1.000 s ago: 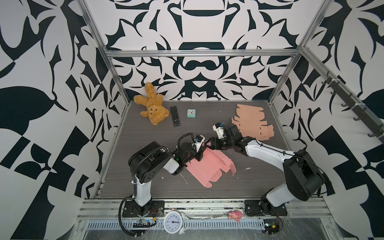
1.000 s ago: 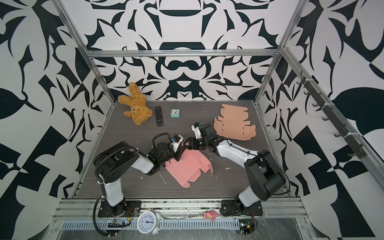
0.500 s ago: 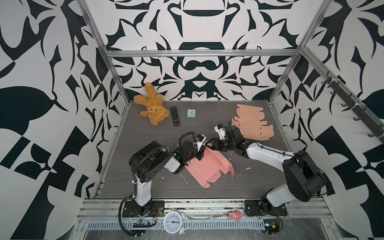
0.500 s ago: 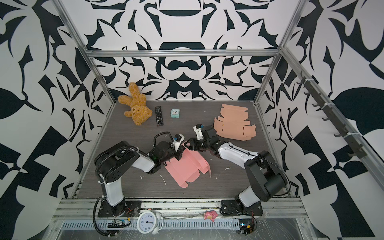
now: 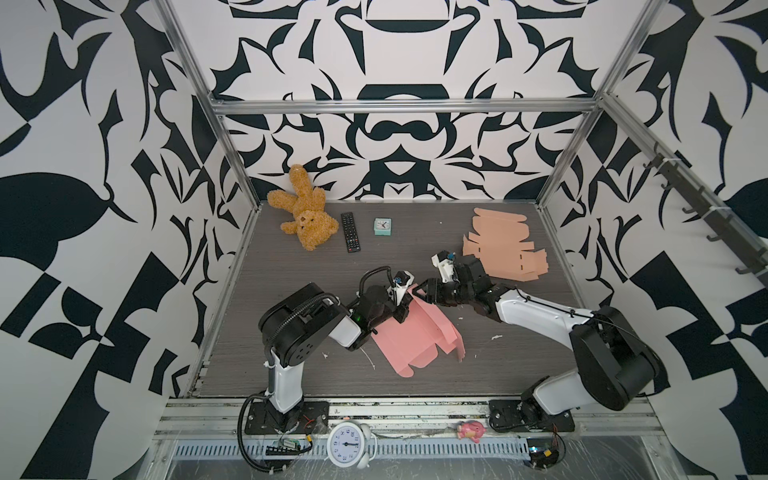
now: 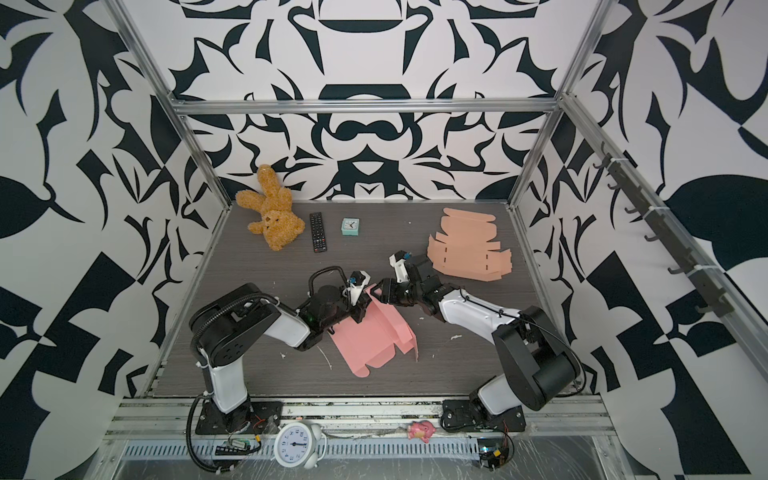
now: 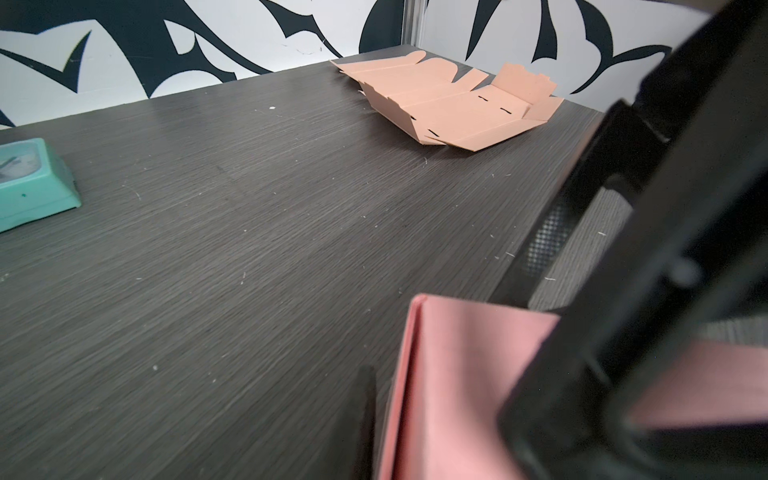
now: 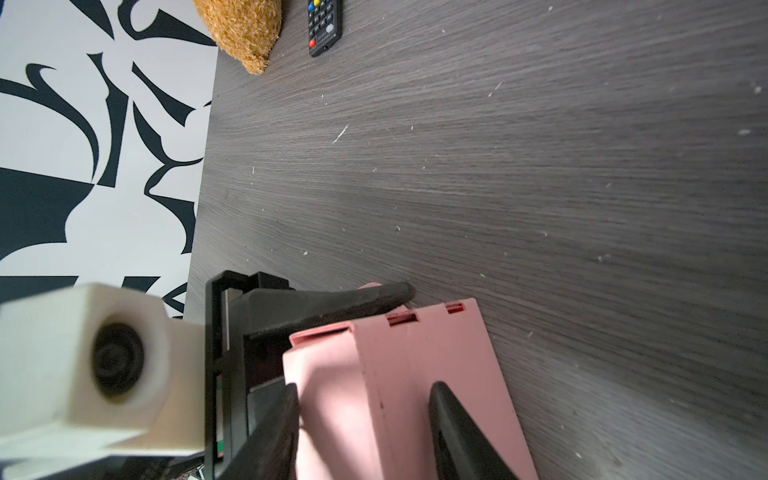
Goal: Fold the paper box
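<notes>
Since 1 second ago the right gripper (image 5: 424, 293) has barely moved, and the 2 still nearly meet at the far corner of the pink paper box (image 5: 415, 345).

At the far left of the dark desk (image 5: 291, 291) a brown teddy bear (image 5: 305, 220) lies near the back wall. A black remote (image 5: 350, 232) sits just beside it, then a small teal clock (image 5: 382, 227).

Nearer the middle, the left gripper reaches to the pink box's far edge. In the right wrist view 1 of its fingers (image 8: 345, 301) lies along the top of a folded-up pink wall. In the left wrist view the wall stands close beside a thin finger (image 7: 366, 415). I cannot tell whether the jaws pinch it.

The pink box rests on the desk's middle, mostly flat, with its right-hand flaps raised.

The right gripper's jaws are spread, its 2 fingers (image 8: 453, 428) apart over a slotted pink panel.

Far right, near the back, lies a flat peach box blank (image 5: 505, 249), well apart from the pink one.
</notes>
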You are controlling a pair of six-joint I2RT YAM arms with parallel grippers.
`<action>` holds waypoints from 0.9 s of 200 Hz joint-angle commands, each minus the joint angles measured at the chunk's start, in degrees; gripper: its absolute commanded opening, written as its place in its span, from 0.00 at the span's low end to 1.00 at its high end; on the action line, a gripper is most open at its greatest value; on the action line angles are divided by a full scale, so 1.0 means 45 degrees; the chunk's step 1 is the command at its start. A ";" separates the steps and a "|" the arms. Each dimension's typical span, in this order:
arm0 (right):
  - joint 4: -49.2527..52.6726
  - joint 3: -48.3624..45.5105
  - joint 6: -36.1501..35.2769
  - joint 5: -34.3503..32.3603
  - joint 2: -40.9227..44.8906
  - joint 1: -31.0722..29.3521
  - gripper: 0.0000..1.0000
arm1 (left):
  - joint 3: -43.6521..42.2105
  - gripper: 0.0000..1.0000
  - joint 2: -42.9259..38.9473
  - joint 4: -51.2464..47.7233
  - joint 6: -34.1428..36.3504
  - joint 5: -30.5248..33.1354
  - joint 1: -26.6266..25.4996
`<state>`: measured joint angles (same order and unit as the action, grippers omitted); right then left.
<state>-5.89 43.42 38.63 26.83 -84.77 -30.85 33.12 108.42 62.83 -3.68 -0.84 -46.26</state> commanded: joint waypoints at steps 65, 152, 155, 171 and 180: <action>0.0445 -0.0078 -0.0116 -0.0126 0.0214 -0.0104 0.50 | -0.0076 0.27 0.0984 0.0875 -0.0052 0.0365 -0.0111; 0.0157 -0.0302 0.0571 0.0018 0.0398 -0.0208 0.49 | -0.0114 0.15 0.1024 0.1009 -0.0119 0.0571 -0.0111; 0.0196 -0.0311 0.0575 -0.0027 0.0447 -0.0228 0.49 | -0.0132 0.15 0.1026 0.1018 -0.0112 0.0577 -0.0111; 0.0376 -0.0410 0.0575 -0.0178 0.0644 -0.0254 0.49 | -0.0099 0.15 0.1045 0.1038 -0.0146 0.0553 -0.0111; 0.0371 -0.0511 0.0561 -0.0264 0.0679 -0.0257 0.49 | -0.0064 0.15 0.1068 0.1038 -0.0173 0.0493 -0.0111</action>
<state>-6.28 42.52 40.21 26.15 -83.88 -31.07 32.23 112.16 64.82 -4.03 0.67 -46.54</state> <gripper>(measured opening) 0.491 0.154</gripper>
